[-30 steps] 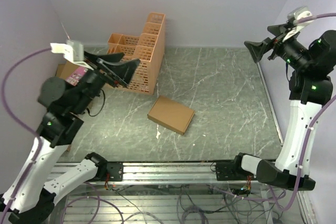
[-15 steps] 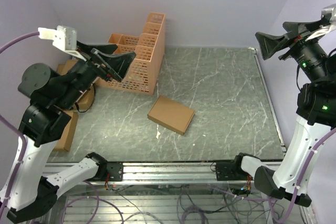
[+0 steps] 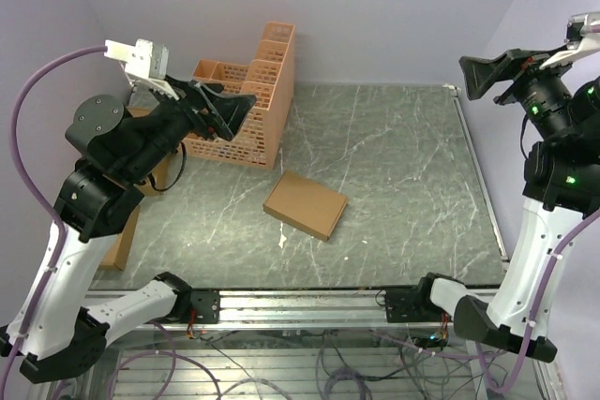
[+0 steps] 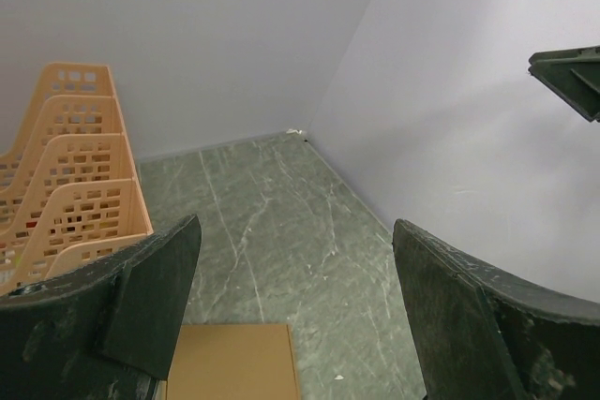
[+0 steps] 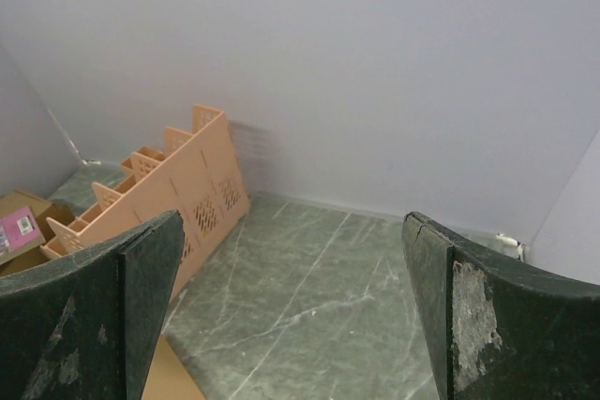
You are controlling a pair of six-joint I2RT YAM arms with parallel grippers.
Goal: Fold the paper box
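The paper box (image 3: 306,204) is a flat, shallow brown cardboard rectangle lying closed on the green marble table, near the middle. Part of it shows in the left wrist view (image 4: 230,362) at the bottom, and a corner in the right wrist view (image 5: 167,377). My left gripper (image 3: 232,110) is open and empty, raised high at the left, above the orange crate. My right gripper (image 3: 487,74) is open and empty, raised high at the far right edge. Both are well away from the box.
An orange plastic lattice crate (image 3: 251,100) stands at the back left, stepped in height. Brown closed cartons with a pink book (image 3: 131,133) lie behind the left arm. Lilac walls close the back and sides. A small white scrap (image 3: 282,242) lies by the box.
My left gripper has turned a little but hardly shifted. My right arm has lifted and drawn back to the right. The box has not moved.
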